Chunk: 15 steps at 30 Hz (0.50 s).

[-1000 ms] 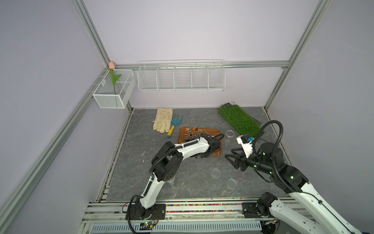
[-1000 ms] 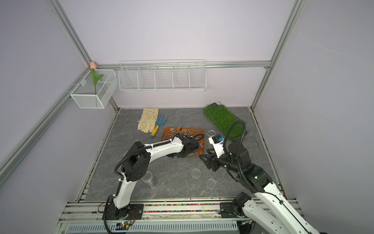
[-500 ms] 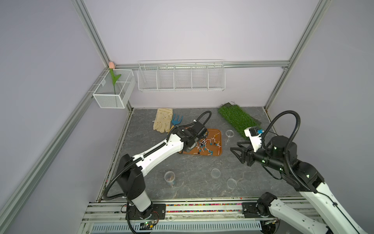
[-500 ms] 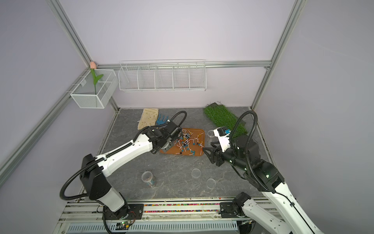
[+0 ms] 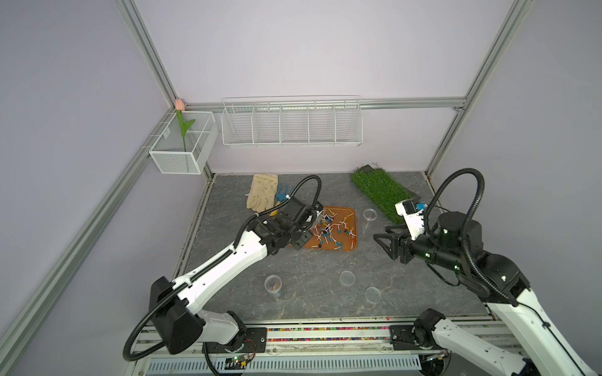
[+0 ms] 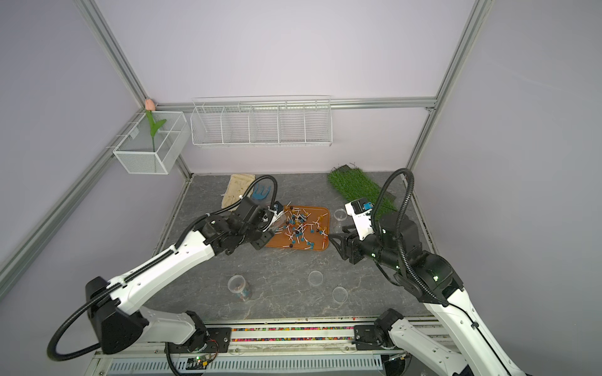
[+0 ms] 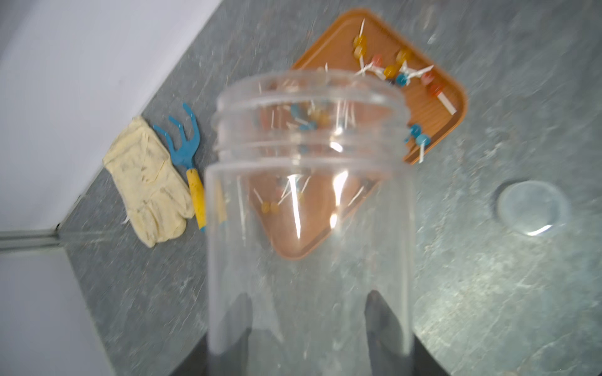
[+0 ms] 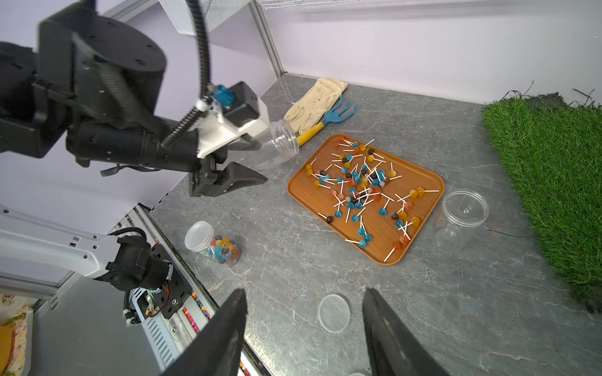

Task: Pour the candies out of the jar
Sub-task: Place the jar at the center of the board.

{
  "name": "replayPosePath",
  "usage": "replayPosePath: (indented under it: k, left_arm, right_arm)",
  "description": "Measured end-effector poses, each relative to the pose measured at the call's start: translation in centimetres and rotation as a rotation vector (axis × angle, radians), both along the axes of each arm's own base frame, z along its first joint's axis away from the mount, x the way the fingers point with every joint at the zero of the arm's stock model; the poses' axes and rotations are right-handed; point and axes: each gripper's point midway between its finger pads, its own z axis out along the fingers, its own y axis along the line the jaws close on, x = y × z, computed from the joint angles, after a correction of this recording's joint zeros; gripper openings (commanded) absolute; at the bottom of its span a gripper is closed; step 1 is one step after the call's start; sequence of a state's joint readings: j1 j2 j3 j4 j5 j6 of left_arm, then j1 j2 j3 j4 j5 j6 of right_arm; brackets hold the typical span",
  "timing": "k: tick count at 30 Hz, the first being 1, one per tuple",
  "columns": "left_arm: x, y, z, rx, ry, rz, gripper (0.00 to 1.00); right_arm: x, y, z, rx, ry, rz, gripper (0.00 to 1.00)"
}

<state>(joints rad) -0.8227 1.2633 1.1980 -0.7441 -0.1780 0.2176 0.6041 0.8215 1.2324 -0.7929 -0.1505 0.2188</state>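
My left gripper (image 7: 309,294) is shut on the jar (image 7: 309,195), a clear plastic one with a threaded mouth. The jar (image 8: 277,146) lies tilted at the left edge of the orange tray (image 8: 423,182), mouth toward it, and looks empty. In both top views the jar (image 5: 313,220) (image 6: 277,224) shows over the left part of the tray. The candies (image 8: 358,188) (image 5: 329,228) (image 6: 299,228), tiny lollipops in blue, orange and brown, lie scattered over the tray. My right gripper (image 8: 305,290) (image 5: 381,232) hovers open to the right of the tray, holding nothing.
A second small jar with candies (image 8: 215,244) (image 5: 273,286) stands near the front rail. An empty open jar (image 8: 459,218) stands right of the tray. Clear lids (image 8: 334,312) (image 5: 347,278) lie in front. Glove (image 5: 262,195), blue rake (image 8: 335,114) and grass mat (image 5: 381,192) are behind.
The left gripper has drawn back with the jar from over the tray to its left edge, and candies now lie spread over the tray. The right gripper has risen a little.
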Motion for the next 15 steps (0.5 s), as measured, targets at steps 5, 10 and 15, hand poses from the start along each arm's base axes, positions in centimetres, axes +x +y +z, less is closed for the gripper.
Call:
replayPosePath:
  k: [5, 10, 15]
  left_arm:
    - [-3.0, 0.5, 3.8, -0.257, -0.136, -0.082, 0.43]
    - [-5.1, 0.9, 6.4, -0.421, -0.241, -0.15, 0.43]
    - [-6.1, 0.1, 7.0, -0.444, -0.273, -0.213, 0.44]
  right_arm:
    - [1.0, 2.0, 2.9, 0.032, -0.003, 0.064, 0.61]
    - [3.7, 6.3, 3.7, 0.044, 0.072, 0.198, 0.63]
    - [5.8, 10.4, 1.8, 0.056, 0.198, 0.334, 0.63]
